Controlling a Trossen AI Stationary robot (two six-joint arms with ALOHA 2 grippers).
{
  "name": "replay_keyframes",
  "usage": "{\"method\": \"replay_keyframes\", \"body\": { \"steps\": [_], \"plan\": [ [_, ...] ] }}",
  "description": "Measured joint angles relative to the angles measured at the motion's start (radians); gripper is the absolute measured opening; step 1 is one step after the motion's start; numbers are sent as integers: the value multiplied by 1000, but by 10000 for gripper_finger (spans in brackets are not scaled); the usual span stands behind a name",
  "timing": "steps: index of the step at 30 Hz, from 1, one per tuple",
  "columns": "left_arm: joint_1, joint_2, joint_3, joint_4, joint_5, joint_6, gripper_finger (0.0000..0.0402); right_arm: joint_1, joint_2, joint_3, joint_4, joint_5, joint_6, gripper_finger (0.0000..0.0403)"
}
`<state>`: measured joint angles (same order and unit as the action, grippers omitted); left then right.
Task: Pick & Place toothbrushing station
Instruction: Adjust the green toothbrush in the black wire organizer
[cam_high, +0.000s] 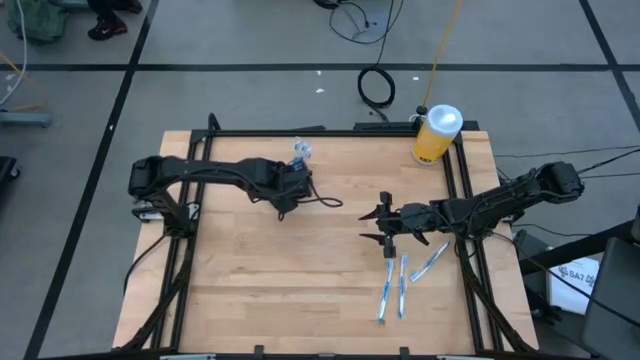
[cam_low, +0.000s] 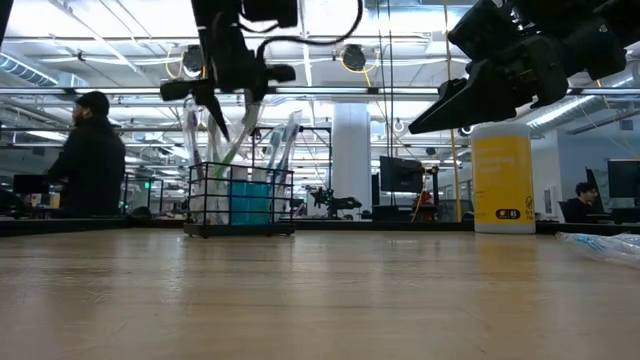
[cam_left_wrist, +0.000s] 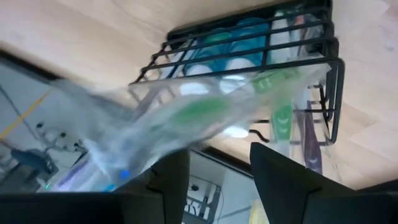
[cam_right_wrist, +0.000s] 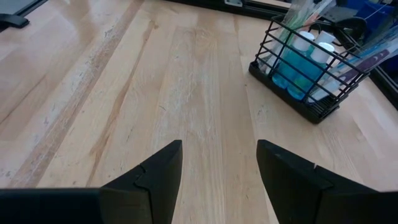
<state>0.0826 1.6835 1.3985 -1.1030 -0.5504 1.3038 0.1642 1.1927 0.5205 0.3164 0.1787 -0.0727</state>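
A: Where's the toothbrushing station (cam_low: 240, 198)?
B: Far side of the table (cam_high: 300, 290), left of centre, under the left gripper (cam_high: 292, 188). Upright, already stuffed with wrapped brushes and white-capped blue bottles.
A: Left jaws?
B: We see them spread in its wrist view, with a wrapped toothbrush (cam_left_wrist: 205, 115) leaning into the caddy just beyond the fingers. We can't tell if it touches them.
A: Right gripper (cam_high: 384, 226)?
B: Mid-table, jaws apart, pinching nothing, hanging above bare wood.
A: Handling?
B: We judge it light, stiff wire, top-heavy with the tall brushes; tips easily. We'd take a side rim wire or the end wall, not the contents. Thin wire may slip.
A: Clutter?
B: Three wrapped brushes (cam_high: 400, 285) lie loose near the right arm, well apart from the caddy. Yellow bottle (cam_high: 436, 135) stands at the far right corner. Nothing between. A person (cam_low: 90, 155) shows beyond the table.
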Motion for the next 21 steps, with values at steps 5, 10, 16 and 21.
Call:
{"method": "replay_keyframes", "body": {
  "steps": [5,10,16,21],
  "plan": [
    [-30,-64,4,-7,-7,-93,175,0,0,0,4,1,0,199],
    [-55,-158,4,-5,-17,-345,175,0,0,0,6,0,0,199],
    [-76,-285,4,1,82,-942,175,0,0,0,6,0,0,199],
    [-110,-358,4,-6,88,-1421,175,0,0,0,6,1,0,199]
  ]
}}
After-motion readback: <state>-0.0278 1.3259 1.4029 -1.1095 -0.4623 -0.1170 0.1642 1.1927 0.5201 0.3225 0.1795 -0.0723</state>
